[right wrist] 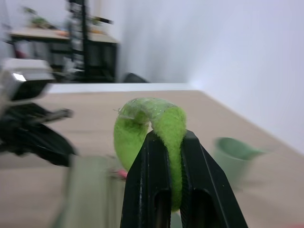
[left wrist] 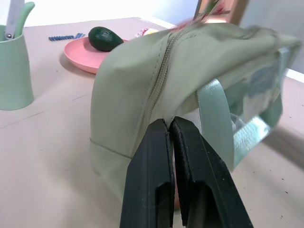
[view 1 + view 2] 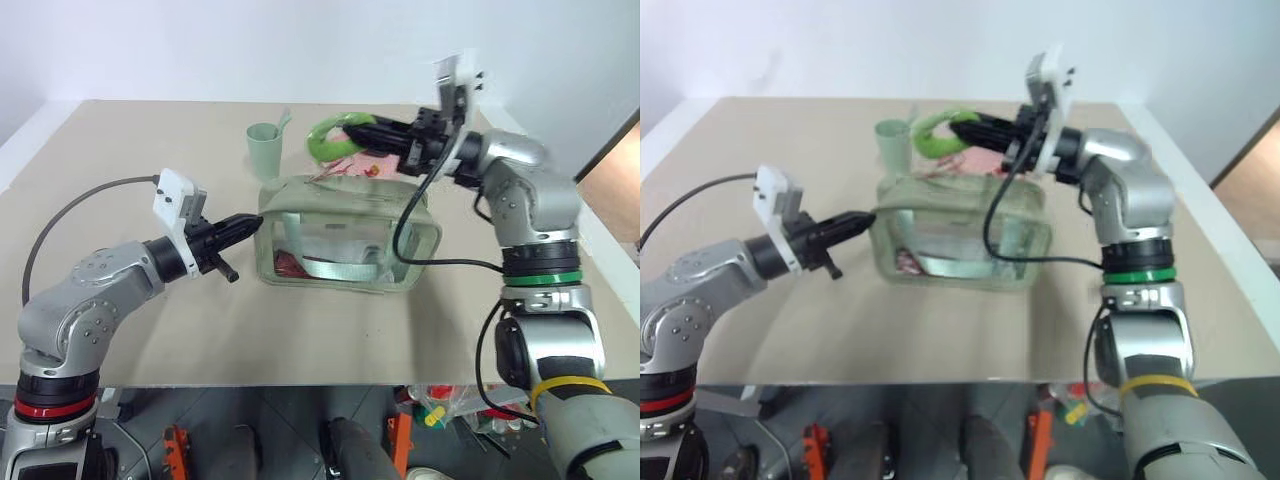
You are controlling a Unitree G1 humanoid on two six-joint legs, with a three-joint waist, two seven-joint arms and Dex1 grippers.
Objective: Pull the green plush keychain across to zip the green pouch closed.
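Green pouch [image 3: 345,235] lies lengthwise between both grippers, zipper up

A beige table [image 3: 150,340] is carrying the green pouch [image 3: 345,235], a pale green cup [image 3: 265,148] (utensil inside), and a pink plate [image 2: 88,57] bearing an avocado [image 2: 105,38].

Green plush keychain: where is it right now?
In the left eye view the green plush keychain is pinched in the right gripper, lifted above the far top edge of the green pouch, just right of the pale green cup.
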